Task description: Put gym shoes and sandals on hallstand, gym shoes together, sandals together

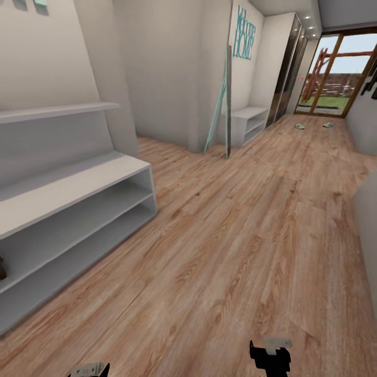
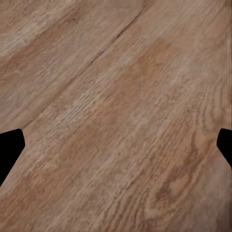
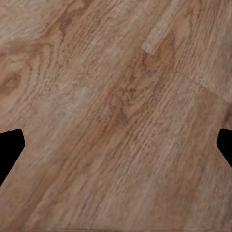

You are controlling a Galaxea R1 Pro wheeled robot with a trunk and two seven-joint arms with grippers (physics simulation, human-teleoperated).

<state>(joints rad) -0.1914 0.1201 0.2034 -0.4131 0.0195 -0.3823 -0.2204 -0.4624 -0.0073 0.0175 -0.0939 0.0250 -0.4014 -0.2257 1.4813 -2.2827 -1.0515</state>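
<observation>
Head view: gym shoes (image 1: pixel 313 125) far beyond right hand (image 1: pixel 270 358).

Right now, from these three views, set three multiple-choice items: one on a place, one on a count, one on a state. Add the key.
1. Where do the two gym shoes lie?
A. on a table
B. on the corridor floor by the glass door
C. in a basket

2. How many open shelf levels has the near hallstand?
A. one
B. two
C. four

3. The left gripper is:
A. open and empty
B. shut on a shoe
C. shut on a sandal

Key:
1 B: both sit on the planks far down the corridor.
2 B: two openings show under its top.
3 A: its fingers stand wide apart over bare planks.
</observation>
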